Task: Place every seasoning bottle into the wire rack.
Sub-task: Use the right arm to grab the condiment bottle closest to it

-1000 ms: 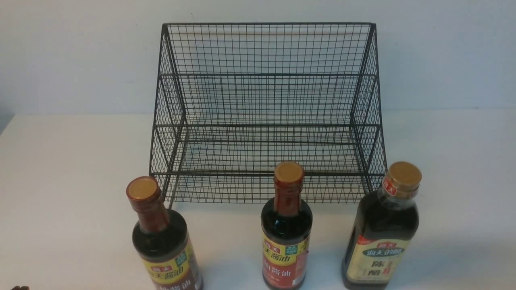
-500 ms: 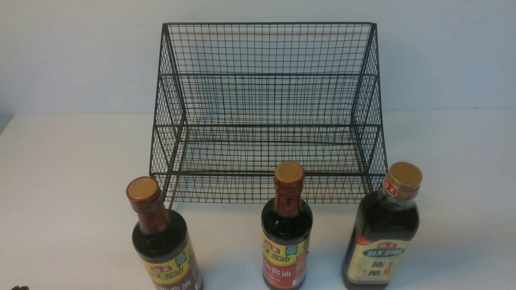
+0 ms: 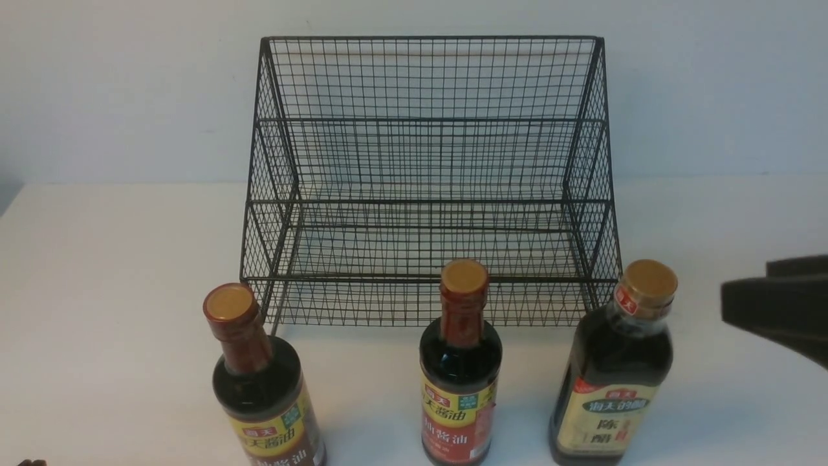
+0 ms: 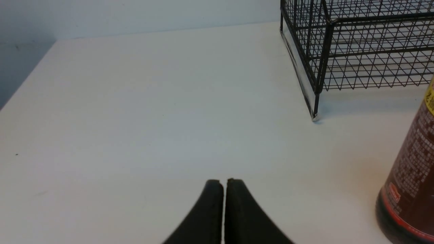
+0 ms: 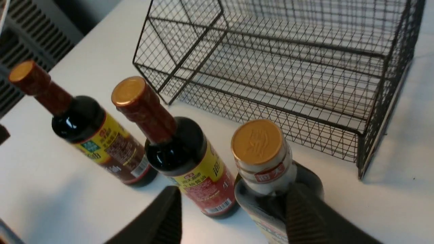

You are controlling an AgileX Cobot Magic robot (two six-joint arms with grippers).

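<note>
Your right gripper (image 5: 233, 195) gapes empty near the square bottle (image 3: 611, 369), upright on the table (image 3: 116, 291) before the rack (image 3: 427, 175); likely heavy, slick glass, so clamp its broad body, not the neck

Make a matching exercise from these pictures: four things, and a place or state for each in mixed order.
1. black wire-mesh rack
2. tall square dark bottle with cream-green label
3. black left gripper
4. black right gripper

A. fingers apart
B. empty on both tiers
C. fingers together
D. before the rack's right end

Pairs: 1-B, 2-D, 3-C, 4-A
</note>
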